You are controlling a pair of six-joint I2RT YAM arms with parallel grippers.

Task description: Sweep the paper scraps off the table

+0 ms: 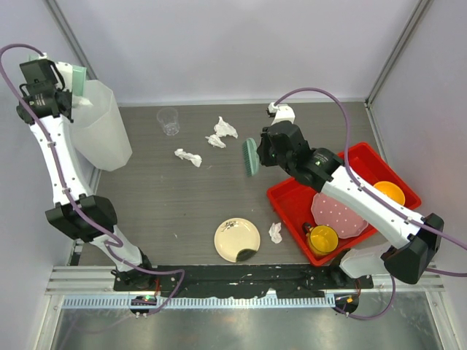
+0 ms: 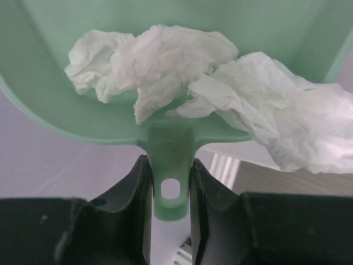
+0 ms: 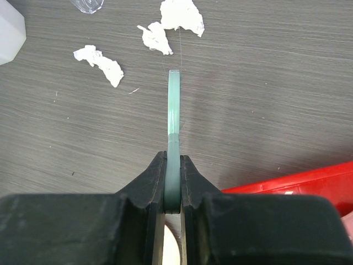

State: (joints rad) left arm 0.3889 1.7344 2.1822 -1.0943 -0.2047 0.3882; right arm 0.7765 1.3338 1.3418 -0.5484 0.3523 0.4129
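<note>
Three paper scraps [image 1: 188, 157] are lying on the far middle of the dark wood-grain table [image 1: 219, 189], with a fourth sitting nearer, between the cream plate [image 1: 232, 237] and the red tray [image 1: 292, 200]. White walls are bordering the far and side edges. Only the left wrist view is showing more scraps heaped in the green dustpan [image 2: 265, 22]. The left gripper [image 2: 171, 171] is clamping its handle, by the white bin [image 1: 102, 131] at far left. The right gripper [image 3: 173, 165] is pinching a green brush [image 3: 174, 105] just right of the scraps. Bare tabletop is lying between them and the plate.

Arms extended, left fingers [image 2: 128, 200] and right fingers [image 3: 150, 186] clamped.
</note>
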